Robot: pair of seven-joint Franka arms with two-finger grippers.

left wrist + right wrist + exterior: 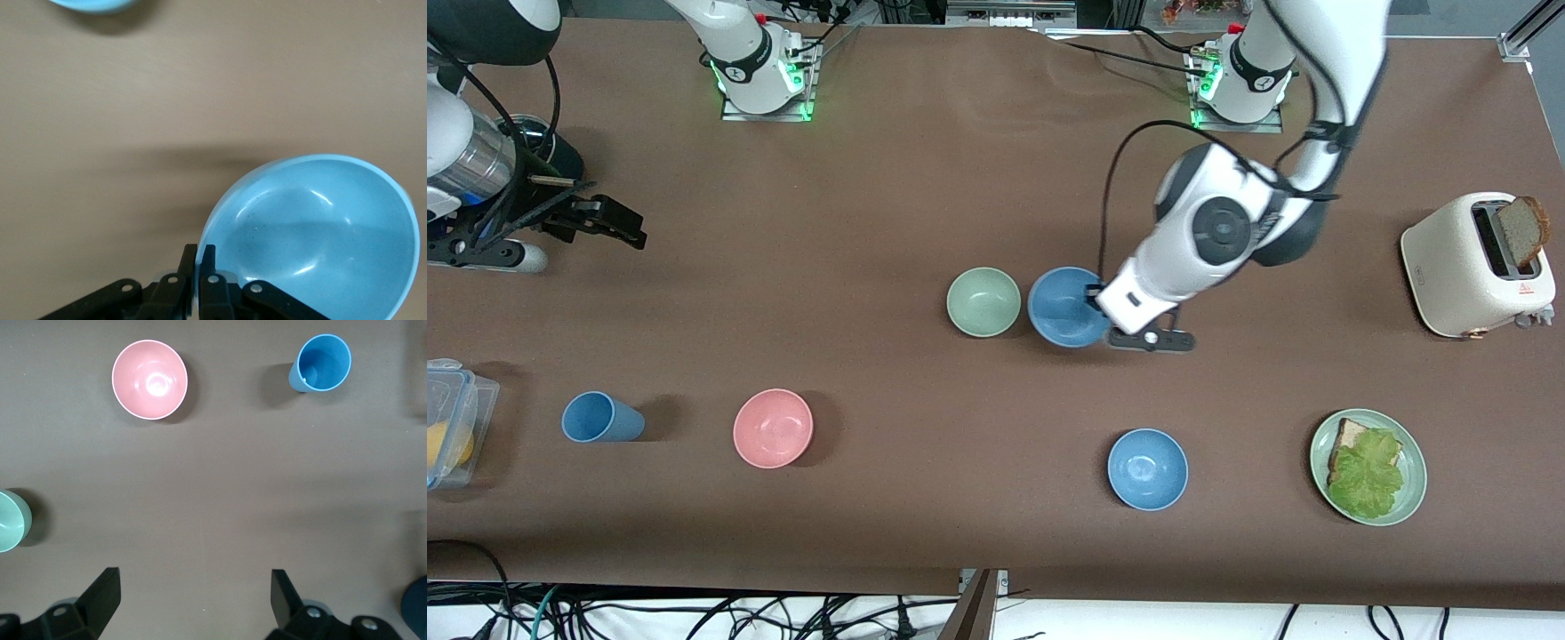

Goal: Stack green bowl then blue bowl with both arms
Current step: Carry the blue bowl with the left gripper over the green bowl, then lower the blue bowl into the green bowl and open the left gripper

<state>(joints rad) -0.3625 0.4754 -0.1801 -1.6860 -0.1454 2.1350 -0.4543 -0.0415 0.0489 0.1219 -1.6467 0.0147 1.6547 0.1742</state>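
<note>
The left claw (199,267) pinches the rim of the round matte blue bowl (1065,307), seemingly lifted, just beside the green bowl (983,302). The right claw (193,600) waits wide above the brown desk (871,222).

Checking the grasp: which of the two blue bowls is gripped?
The blue bowl beside the green bowl; the left gripper pinches its rim.

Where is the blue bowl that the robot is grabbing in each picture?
Front view: the blue bowl sits mid-table beside the green bowl, with the left gripper at its rim.
Left wrist view: it fills the lower corner, fingers pinching its rim.
Right wrist view: not in it; the right gripper hangs open over bare table.
Shared landmark: the green bowl, also at the right wrist view's edge.
</note>
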